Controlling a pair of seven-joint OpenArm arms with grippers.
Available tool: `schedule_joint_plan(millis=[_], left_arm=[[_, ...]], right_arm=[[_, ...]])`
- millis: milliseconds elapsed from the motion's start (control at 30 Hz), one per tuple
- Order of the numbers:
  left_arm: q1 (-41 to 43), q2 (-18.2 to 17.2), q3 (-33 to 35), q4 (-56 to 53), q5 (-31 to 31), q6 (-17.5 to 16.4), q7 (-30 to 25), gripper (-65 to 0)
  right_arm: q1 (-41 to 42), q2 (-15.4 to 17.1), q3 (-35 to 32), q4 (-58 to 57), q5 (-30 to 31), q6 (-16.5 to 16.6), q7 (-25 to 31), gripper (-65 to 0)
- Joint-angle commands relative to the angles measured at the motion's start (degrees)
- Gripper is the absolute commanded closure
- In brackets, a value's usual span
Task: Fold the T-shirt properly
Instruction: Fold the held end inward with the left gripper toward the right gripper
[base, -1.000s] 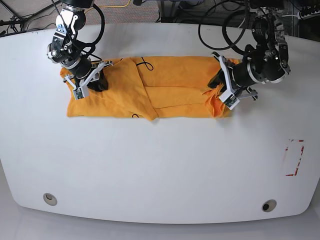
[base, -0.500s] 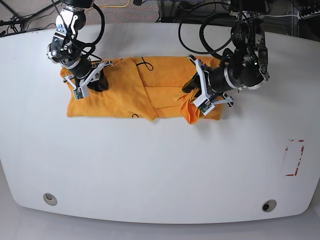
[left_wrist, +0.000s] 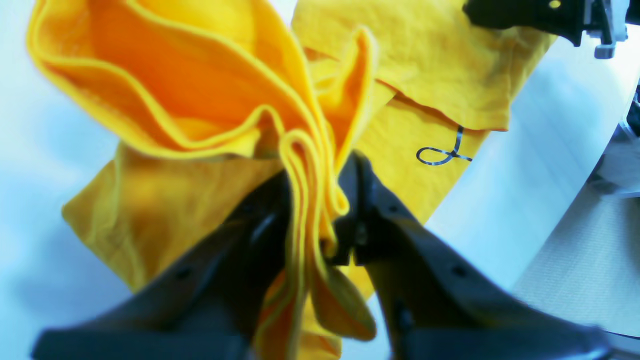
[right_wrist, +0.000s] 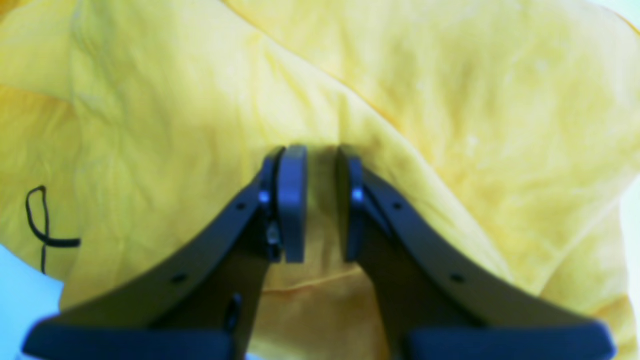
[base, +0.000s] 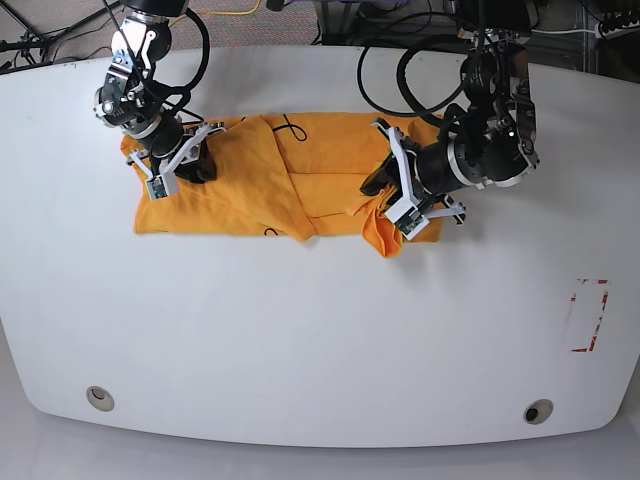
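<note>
The orange-yellow T-shirt (base: 260, 185) lies spread along the far half of the white table (base: 320, 340). Its right end is lifted and doubled over toward the middle. My left gripper (base: 388, 198) is shut on that bunched end, and in the left wrist view several hem layers (left_wrist: 310, 165) stand pinched between its dark fingers (left_wrist: 380, 225). My right gripper (base: 192, 160) rests on the shirt's left part. In the right wrist view a ridge of cloth (right_wrist: 322, 210) sits between its nearly closed pads (right_wrist: 292, 200). A thin black squiggle (left_wrist: 442, 152) shows near the collar (base: 290, 127).
A red-and-white rectangular marking (base: 588, 315) sits near the table's right edge. Two round holes (base: 99, 398) (base: 537, 411) lie near the front edge. Cables hang behind the table at the back.
My left gripper has carried the shirt's right end leftward over the middle, shortening the spread cloth. The right arm has stayed where it was.
</note>
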Motion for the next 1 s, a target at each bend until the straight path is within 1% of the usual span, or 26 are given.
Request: schedule_joint_plan(millis=[0, 100, 133, 300, 400, 533, 700, 800, 967], left_arm=[[-0.8, 0.4, 0.2, 0.8, -1.2, -0.1, -1.3, -14.9], [-0.8, 0.5, 0.2, 0.8, -1.3, -0.1, -1.3, -21.0], [-0.8, 1.4, 0.3, 0.8, -1.5, -0.1, -1.3, -24.7], [-0.8, 4.8, 3.2, 0.8, -1.5, -0.1, -1.2, -38.3], [-0.8, 6.3, 5.6, 1.0, -1.6, -0.1, -1.2, -42.8], [-0.8, 7.5, 7.3, 1.2, -1.7, -0.1, -1.2, -42.5], [-0.8, 6.8, 5.6, 1.2, -1.3, -0.1, -1.3, -42.1], [-0.8, 4.3, 1.8, 1.2, -1.3, -0.1, -1.5, -42.1], [-0.8, 1.7, -4.6, 0.7, -1.1, -0.1, -1.6, -42.1]], right_arm=[[-0.5, 0.1, -0.4, -0.4, -2.8, -0.3, -4.6, -10.9], [-0.5, 0.1, -0.4, -0.4, -2.8, -0.3, -4.6, -10.9], [-0.5, 0.0, -0.4, -0.4, -2.8, -0.3, -4.6, -10.9], [-0.5, 0.0, -0.4, -0.4, -2.7, -0.3, -4.6, -10.9], [-0.5, 0.0, -0.4, -0.4, -2.7, -0.3, -4.6, -10.9], [-0.4, 0.0, -0.4, -0.4, -2.7, -0.3, -4.6, -10.9], [-0.5, 0.0, -0.4, -0.4, -2.7, -0.3, -4.6, -10.9], [-0.6, 0.0, -0.4, -0.4, -2.7, -0.3, -4.6, -10.9], [-0.5, 0.0, -0.4, -0.3, -2.7, -0.3, -4.6, -10.9]])
